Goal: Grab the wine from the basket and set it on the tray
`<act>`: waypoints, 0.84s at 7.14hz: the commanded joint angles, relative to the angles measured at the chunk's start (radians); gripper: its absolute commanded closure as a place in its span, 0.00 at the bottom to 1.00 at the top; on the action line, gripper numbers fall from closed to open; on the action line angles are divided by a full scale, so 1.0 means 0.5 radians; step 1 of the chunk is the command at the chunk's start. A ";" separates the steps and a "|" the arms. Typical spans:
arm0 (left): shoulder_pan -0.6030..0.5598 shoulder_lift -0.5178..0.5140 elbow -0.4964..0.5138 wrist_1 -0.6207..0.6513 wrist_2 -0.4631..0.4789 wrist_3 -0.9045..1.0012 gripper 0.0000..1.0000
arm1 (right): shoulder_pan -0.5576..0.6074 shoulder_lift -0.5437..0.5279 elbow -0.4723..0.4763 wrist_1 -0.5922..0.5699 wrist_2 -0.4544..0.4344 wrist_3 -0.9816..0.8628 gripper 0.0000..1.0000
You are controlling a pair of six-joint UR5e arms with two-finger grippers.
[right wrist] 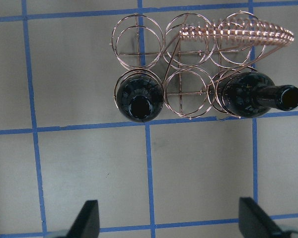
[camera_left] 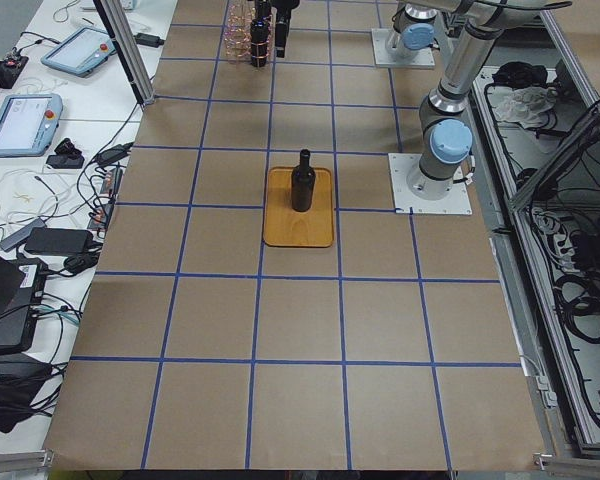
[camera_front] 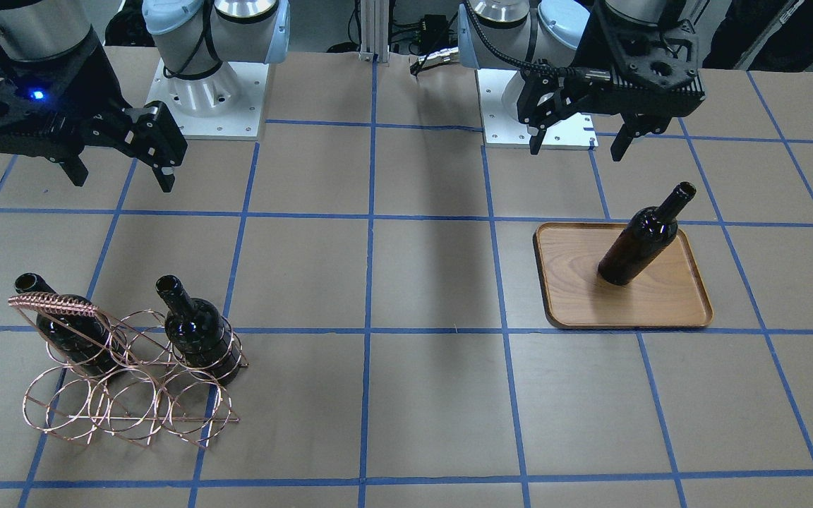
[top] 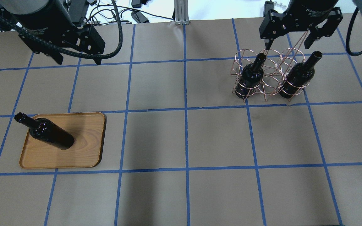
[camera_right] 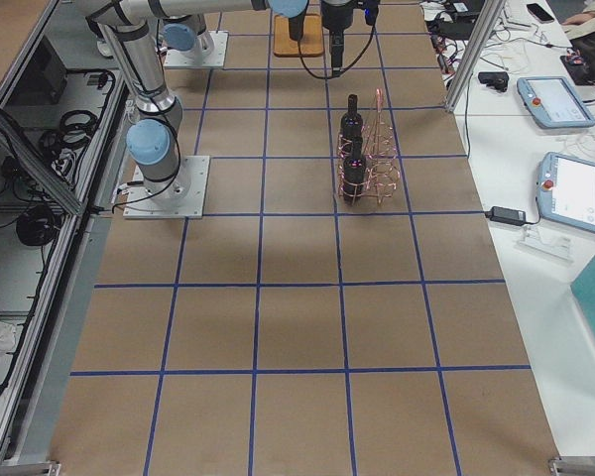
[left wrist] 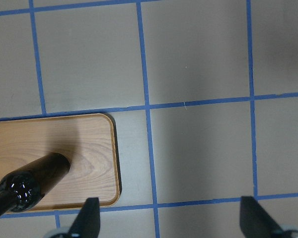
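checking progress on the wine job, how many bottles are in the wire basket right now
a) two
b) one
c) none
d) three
a: a first bottle and a second bottle stand in the end rings of one row of the basket, with the ring between them empty, and the third bottle stands upright on the tray.
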 commanded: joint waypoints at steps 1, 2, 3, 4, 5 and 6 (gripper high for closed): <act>0.006 0.001 -0.020 0.011 0.009 0.006 0.00 | 0.000 0.000 0.000 0.001 -0.003 0.000 0.00; 0.009 0.004 -0.023 0.011 0.018 0.006 0.00 | 0.000 0.000 0.000 0.001 -0.003 0.000 0.00; 0.006 0.004 -0.023 0.011 0.018 0.006 0.00 | 0.000 0.000 0.000 0.001 -0.003 0.000 0.00; 0.009 0.007 -0.023 0.011 0.024 0.006 0.00 | 0.000 0.000 0.000 0.001 -0.003 0.000 0.00; 0.009 0.007 -0.023 0.011 0.021 0.006 0.00 | 0.000 0.000 0.000 0.001 0.000 0.000 0.00; 0.009 0.007 -0.023 0.011 0.024 0.006 0.00 | 0.000 0.000 0.000 0.001 -0.003 0.000 0.00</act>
